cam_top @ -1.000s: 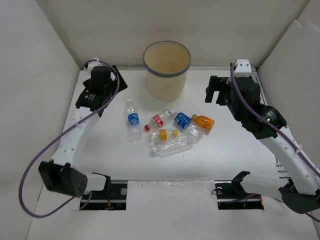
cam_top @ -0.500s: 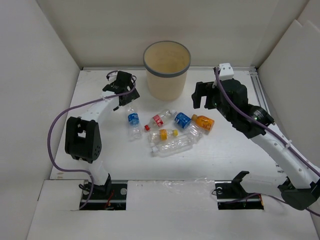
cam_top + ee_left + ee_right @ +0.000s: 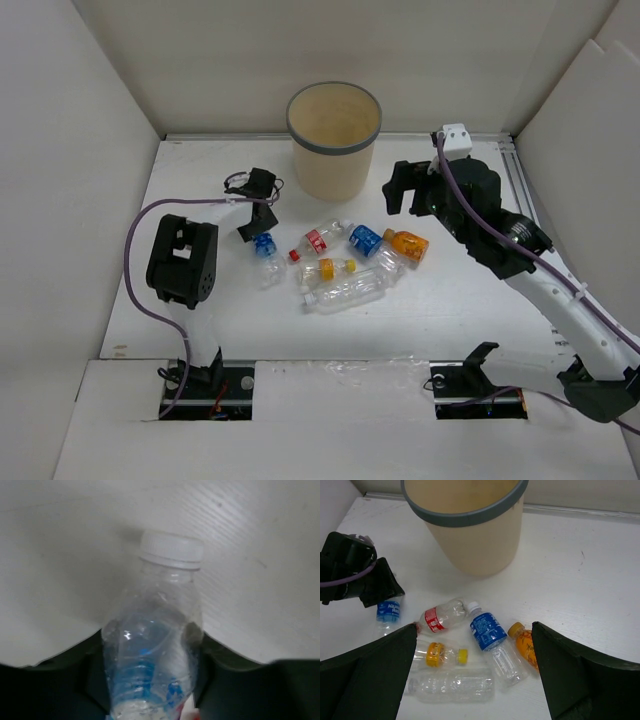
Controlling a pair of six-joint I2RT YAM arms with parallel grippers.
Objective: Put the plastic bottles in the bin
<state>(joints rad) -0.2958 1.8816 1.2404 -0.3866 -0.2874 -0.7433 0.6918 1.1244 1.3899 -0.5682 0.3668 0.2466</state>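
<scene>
My left gripper [image 3: 256, 218] is down on the table with its fingers pressed on both sides of a clear bottle with a blue label [image 3: 152, 650] and a white cap [image 3: 171, 547]. This bottle [image 3: 266, 248] lies left of the others. My right gripper [image 3: 402, 190] hangs open above the heap, nothing between its fingers [image 3: 380, 675]. Below it lie a red-labelled bottle [image 3: 441, 617], a blue-labelled one [image 3: 489, 629], an orange one [image 3: 525, 646], a yellow-capped one [image 3: 442, 655] and a larger unlabelled one [image 3: 452, 687]. The beige bin [image 3: 334, 150] stands behind them.
White walls close in the table on the left, back and right. The bin's grey rim [image 3: 465, 517] stands just beyond the heap, close to both grippers. The left arm's purple cable [image 3: 135, 270] loops over the table's left side.
The left arm has come down almost straight over the blue-labelled bottle, and its fingers have closed onto it. The right arm has shifted left towards the heap, still open.
</scene>
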